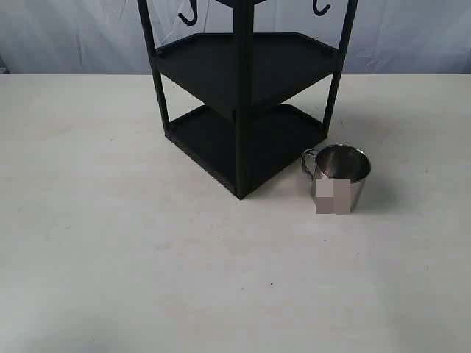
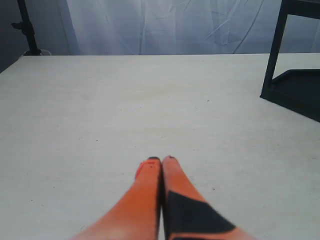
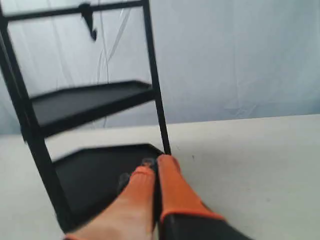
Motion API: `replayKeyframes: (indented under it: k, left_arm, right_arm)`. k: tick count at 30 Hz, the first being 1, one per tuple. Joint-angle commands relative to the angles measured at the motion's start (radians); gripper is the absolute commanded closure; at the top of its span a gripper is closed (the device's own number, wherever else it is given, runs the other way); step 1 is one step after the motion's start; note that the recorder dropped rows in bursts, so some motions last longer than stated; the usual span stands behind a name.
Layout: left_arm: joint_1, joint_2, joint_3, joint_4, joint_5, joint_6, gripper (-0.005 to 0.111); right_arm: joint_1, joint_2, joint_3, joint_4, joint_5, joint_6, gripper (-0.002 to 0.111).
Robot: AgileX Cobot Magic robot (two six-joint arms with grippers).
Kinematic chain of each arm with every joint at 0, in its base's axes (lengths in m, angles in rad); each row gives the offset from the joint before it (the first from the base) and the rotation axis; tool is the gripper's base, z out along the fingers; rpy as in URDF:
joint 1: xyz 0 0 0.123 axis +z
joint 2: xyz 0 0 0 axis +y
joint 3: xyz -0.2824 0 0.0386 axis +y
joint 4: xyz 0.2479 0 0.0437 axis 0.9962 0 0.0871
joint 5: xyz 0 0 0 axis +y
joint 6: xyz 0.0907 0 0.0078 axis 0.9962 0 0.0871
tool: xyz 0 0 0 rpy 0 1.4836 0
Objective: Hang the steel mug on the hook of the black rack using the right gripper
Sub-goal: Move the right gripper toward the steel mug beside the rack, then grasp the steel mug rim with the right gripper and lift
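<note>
The steel mug (image 1: 340,175) stands upright on the table just right of the black rack (image 1: 243,95), its thin handle turned toward the rack. Two curved hooks (image 1: 189,16) hang near the rack's top in the exterior view. Neither arm shows in the exterior view. My right gripper (image 3: 152,167) is shut, orange fingers pressed together with nothing between them, pointing at the rack's bottom tier (image 3: 95,175); a hook (image 3: 90,22) hangs on the top bar. The mug is mostly hidden behind the fingers in the right wrist view. My left gripper (image 2: 161,161) is shut and empty above the bare table.
The pale table (image 1: 132,250) spreads wide around the rack. A white curtain (image 1: 66,37) hangs behind the table's far edge. A corner of the rack (image 2: 295,85) shows in the left wrist view, with a dark stand pole (image 2: 27,27) at the far side.
</note>
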Motion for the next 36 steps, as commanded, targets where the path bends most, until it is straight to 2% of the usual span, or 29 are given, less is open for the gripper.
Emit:
replayKeyframes:
  k: [1,3,6,10,11,12,15,17,21,26,29,34,35,36]
  left_arm:
    - [-0.005,0.004,-0.002,0.000,-0.013,-0.003,0.107]
    - [-0.005,0.004,-0.002,0.000,-0.013,-0.003,0.107]
    - [-0.005,0.004,-0.002,0.000,-0.013,-0.003,0.107]
    - [-0.005,0.004,-0.002,0.000,-0.013,-0.003,0.107]
    - [-0.005,0.004,-0.002,0.000,-0.013,-0.003,0.107]
    - [-0.005,0.004,-0.002,0.000,-0.013,-0.003,0.107]
    - [-0.005,0.004,-0.002,0.000,-0.013,-0.003,0.107]
    - [-0.005,0.004,-0.002,0.000,-0.013,-0.003,0.107]
    - [-0.005,0.004,-0.002,0.000,-0.013,-0.003,0.107]
    - [-0.005,0.004,-0.002,0.000,-0.013,-0.003,0.107]
    - [-0.005,0.004,-0.002,0.000,-0.013,-0.003,0.107]
    - [-0.005,0.004,-0.002,0.000,-0.013,-0.003,0.107]
    - [-0.005,0.004,-0.002,0.000,-0.013,-0.003,0.107]
    - [-0.005,0.004,-0.002,0.000,-0.013,-0.003,0.107]
  right_arm:
    - [-0.004,-0.005,0.001,0.515,-0.106,0.117,0.108]
    - [-0.004,-0.005,0.001,0.665,-0.141,0.117,0.108]
    - [-0.004,-0.005,0.001,0.665,-0.189,0.129,0.108]
    - [-0.004,-0.005,-0.022,0.665,-0.227,0.423,0.108]
    - [-0.004,-0.005,-0.042,0.665,-0.235,0.421,0.108]
    - [-0.004,-0.005,-0.061,0.622,-0.246,0.381,0.108]
    - [-0.004,0.027,-0.135,0.318,-0.253,0.153,0.108]
    - [-0.004,0.130,-0.182,0.176,-0.245,0.102,0.108]
    - [-0.004,0.489,-0.281,0.090,-0.153,0.092,0.108]
    - [-0.004,1.035,-0.534,-0.127,0.126,0.095,0.108]
    - [-0.004,1.312,-0.740,-0.359,0.297,0.270,0.108]
    - [0.022,1.550,-0.961,-0.727,0.357,0.605,0.108]
    - [0.031,1.579,-0.988,-0.776,0.357,0.655,0.107]
    - [0.045,1.621,-1.024,-0.804,0.350,0.708,0.099]
